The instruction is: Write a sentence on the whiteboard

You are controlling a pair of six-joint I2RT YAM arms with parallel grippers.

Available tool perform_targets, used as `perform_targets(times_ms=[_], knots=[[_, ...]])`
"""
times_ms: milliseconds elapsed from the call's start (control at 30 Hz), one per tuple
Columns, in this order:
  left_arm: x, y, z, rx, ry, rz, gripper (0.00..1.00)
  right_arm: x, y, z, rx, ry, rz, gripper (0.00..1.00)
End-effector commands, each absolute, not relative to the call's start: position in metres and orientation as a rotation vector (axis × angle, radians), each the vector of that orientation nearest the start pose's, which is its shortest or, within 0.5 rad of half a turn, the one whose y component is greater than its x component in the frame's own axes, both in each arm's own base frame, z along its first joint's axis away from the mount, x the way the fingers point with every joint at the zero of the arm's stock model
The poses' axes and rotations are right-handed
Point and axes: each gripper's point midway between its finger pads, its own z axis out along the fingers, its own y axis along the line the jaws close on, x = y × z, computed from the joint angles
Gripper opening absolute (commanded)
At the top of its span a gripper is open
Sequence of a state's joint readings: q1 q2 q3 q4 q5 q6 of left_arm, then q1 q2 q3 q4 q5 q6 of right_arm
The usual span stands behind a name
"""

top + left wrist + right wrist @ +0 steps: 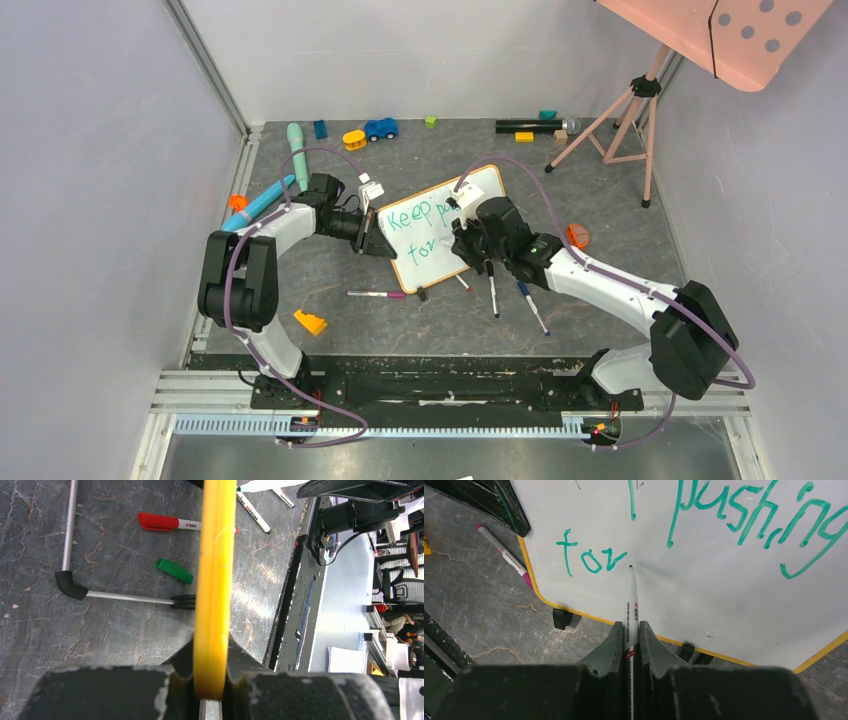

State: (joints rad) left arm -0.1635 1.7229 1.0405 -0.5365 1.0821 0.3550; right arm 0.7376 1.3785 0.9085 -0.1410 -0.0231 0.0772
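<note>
The whiteboard, white with an orange frame, stands tilted at the table's middle. My left gripper is shut on its left edge; the left wrist view shows the orange frame clamped between the jaws of that gripper. My right gripper is shut on a marker, seen between the jaws of the gripper. The marker's tip is at the board just right of the green word "for". Above it the sentence reads "pushing", with "Keep" showing in the top view.
A pink marker and other markers lie in front of the board. A red-capped marker and a green cap lie beside it. An orange block, a blue tube, toys and a tripod stand around.
</note>
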Motion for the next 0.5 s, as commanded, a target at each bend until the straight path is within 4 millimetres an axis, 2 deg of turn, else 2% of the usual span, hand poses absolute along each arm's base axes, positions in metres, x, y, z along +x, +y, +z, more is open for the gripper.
perform_targets(times_ms=[0, 467], knots=[[0.248, -0.193, 0.057, 0.950, 2.379, -1.307, 0.02, 0.300, 0.288, 0.167, -0.719, 2.009, 0.541, 0.00], [0.248, -0.192, 0.058, 0.957, 2.375, -1.308, 0.02, 0.304, 0.286, 0.152, -0.701, 2.047, 0.505, 0.00]])
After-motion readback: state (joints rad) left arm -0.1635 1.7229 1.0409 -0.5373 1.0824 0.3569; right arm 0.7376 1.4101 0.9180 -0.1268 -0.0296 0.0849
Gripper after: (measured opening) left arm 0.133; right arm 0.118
